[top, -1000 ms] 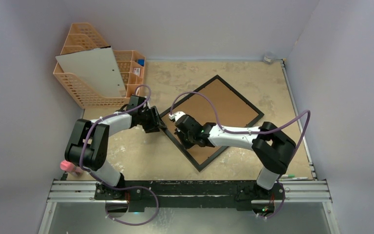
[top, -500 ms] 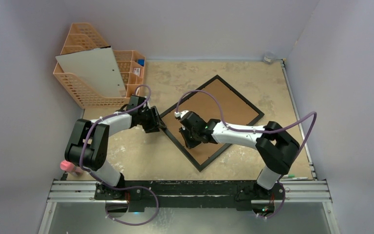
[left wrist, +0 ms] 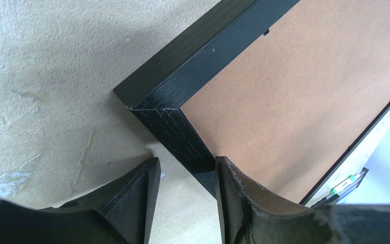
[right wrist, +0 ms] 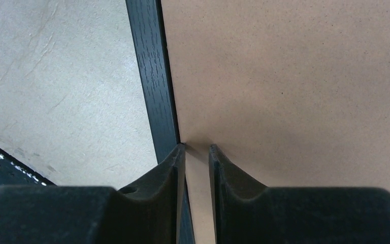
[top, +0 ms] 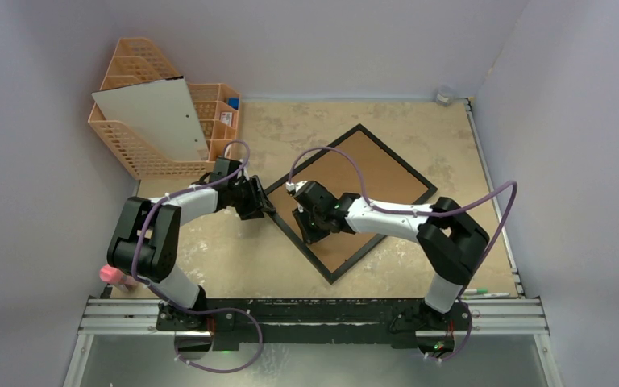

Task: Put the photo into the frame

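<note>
The pale, mottled surface (top: pixel 226 258) carries the frame (left wrist: pixel 198 58), which lies face down and turned cornerwise, one corner pointing away from the arms. Its brown backing board (top: pixel 387 173) sits inside the black border and fills it. At the far left stands an orange basket organiser (top: pixel 129 141) with a white board (top: pixel 157 117) leaning in it.

The left claw (left wrist: pixel 185 165) stands about half open astride the border just beside the frame's left corner. One finger is over the bare surface outside, with a gap to the wood; the other is against the inner side, over the board. It clamps nothing and looks set to steady the frame.

The right claw (right wrist: pixel 197 148) is parted only a little, with nothing between its fingers. Its tips are down at the seam where the board meets the inner edge of the border.

The photo shows in none of the views, so I cannot tell whether it already lies under the board or is elsewhere.

My reading is that the work in hand is at the back of the frame, at the board's edge, either seating it or lifting it. The next move calls for fine tip placement right in that seam while the left arm keeps the frame from sliding or turning
</note>
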Controlling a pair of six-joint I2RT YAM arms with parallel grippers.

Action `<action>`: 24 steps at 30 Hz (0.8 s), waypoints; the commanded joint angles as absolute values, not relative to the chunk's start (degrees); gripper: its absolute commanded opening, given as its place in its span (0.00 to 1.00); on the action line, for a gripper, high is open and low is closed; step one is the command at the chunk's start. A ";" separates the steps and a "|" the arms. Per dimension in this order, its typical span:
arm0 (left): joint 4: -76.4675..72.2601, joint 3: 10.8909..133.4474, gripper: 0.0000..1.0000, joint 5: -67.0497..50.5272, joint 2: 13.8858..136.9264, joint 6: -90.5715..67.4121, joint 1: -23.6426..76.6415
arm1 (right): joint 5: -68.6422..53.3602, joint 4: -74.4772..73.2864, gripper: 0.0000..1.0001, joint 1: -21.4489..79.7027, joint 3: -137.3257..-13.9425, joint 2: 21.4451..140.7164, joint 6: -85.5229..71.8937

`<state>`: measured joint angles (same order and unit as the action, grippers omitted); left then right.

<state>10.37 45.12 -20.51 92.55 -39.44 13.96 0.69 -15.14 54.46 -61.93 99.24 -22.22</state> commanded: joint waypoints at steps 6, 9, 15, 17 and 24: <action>14.86 43.35 0.46 -15.38 93.34 -37.62 13.89 | 1.34 -17.75 0.23 54.58 -61.76 103.23 -22.92; 14.85 43.33 0.46 -15.38 93.42 -37.53 13.89 | 3.53 -17.70 0.20 54.57 -61.38 103.24 -21.32; 14.56 43.15 0.46 -15.38 93.51 -37.62 13.89 | 3.98 -18.71 0.21 54.79 -61.88 104.77 -21.03; 14.52 43.11 0.46 -15.38 93.56 -37.62 13.89 | 3.86 -18.93 0.22 54.84 -62.20 105.29 -21.20; 14.55 43.15 0.46 -15.29 93.43 -37.62 13.89 | 4.82 -20.67 0.25 55.08 -63.14 106.91 -21.71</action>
<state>10.37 45.10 -20.51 92.55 -39.44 13.96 2.04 -18.00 54.74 -64.79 101.41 -21.93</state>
